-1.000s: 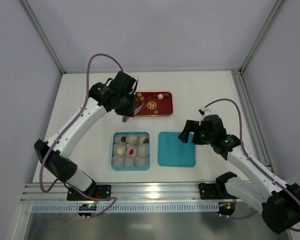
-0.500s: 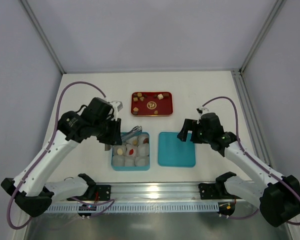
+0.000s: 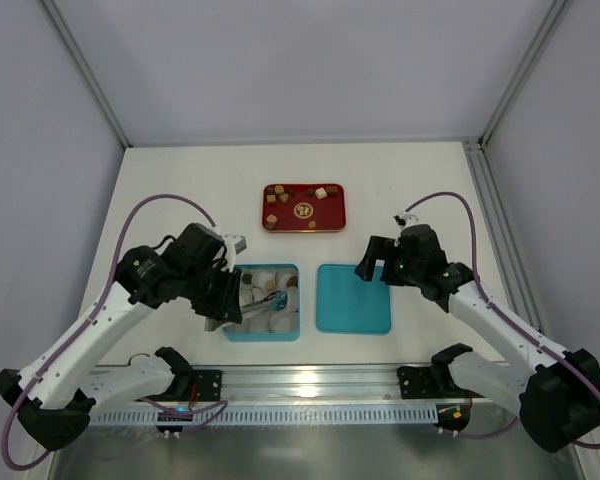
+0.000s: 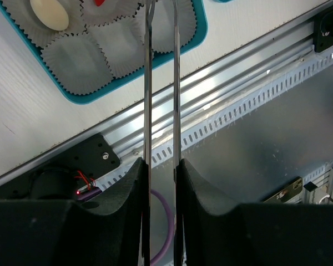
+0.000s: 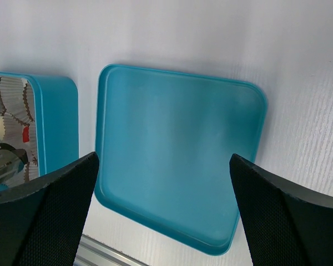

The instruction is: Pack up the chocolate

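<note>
- The left gripper [image 4: 161,166] is clamped on a pair of metal tweezers [image 4: 148,83]. Their tips are held over the teal box [image 3: 298,310] at the centre of the top view. Whether a piece is pinched between the tips cannot be told.
- The box is lined with white paper cups [image 4: 80,61]. A cream piece [image 4: 47,14] and a red piece [image 4: 100,2] are seen in cups at the upper left of the left wrist view. The cups nearest the rail are seen unfilled.
- More chocolate pieces [image 3: 271,198] are scattered on the red tray [image 3: 330,218], above centre in the top view.
- The right gripper [image 5: 164,158] is held with its jaws wide apart and nothing between them. It is poised above the teal lid [image 3: 353,300], which lies just right of the box.
- The packing is judged to be partly done. The pieces on the tray are yet to be carried over, the open cups filled, and presumably the lid fitted.
</note>
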`<control>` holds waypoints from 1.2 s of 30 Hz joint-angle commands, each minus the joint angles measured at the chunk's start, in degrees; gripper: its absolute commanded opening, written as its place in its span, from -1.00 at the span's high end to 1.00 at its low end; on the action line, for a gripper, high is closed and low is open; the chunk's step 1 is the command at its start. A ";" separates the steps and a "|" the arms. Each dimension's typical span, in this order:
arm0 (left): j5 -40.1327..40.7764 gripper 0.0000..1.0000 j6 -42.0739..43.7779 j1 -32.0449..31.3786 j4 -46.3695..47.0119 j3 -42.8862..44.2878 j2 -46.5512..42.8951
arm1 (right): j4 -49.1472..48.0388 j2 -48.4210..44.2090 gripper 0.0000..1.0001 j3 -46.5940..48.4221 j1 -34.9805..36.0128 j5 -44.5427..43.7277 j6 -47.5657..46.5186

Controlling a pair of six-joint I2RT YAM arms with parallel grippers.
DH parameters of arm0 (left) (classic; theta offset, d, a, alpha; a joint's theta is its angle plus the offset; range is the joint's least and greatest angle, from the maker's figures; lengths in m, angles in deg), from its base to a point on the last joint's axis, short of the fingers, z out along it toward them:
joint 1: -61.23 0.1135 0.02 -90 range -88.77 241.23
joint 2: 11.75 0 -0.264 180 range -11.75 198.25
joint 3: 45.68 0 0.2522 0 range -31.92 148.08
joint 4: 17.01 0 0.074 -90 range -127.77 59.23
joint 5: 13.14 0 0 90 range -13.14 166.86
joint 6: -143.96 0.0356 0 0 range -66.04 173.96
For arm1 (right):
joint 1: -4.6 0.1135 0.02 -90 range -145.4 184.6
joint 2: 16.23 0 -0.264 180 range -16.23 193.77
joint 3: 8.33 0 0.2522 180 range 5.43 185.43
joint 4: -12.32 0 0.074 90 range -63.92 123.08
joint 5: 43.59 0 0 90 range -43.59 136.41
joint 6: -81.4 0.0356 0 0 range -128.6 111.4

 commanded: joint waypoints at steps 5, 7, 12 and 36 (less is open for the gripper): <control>-2.87 0.60 -1.24 -0.86 3.65 -1.32 -0.46 | -0.63 -0.56 -0.99 1.58 0.53 -1.50 0.60; -2.17 0.60 -1.32 -1.21 3.74 -1.15 0.24 | -0.54 -0.56 -0.99 1.58 0.53 -1.50 0.51; -0.67 0.59 -1.68 -1.39 4.45 -0.80 1.30 | -0.63 -0.74 -0.99 1.41 0.53 -1.41 0.43; 1.96 0.37 -2.82 -2.53 4.27 0.08 2.88 | -1.15 -0.56 -0.99 1.58 0.53 -0.97 0.07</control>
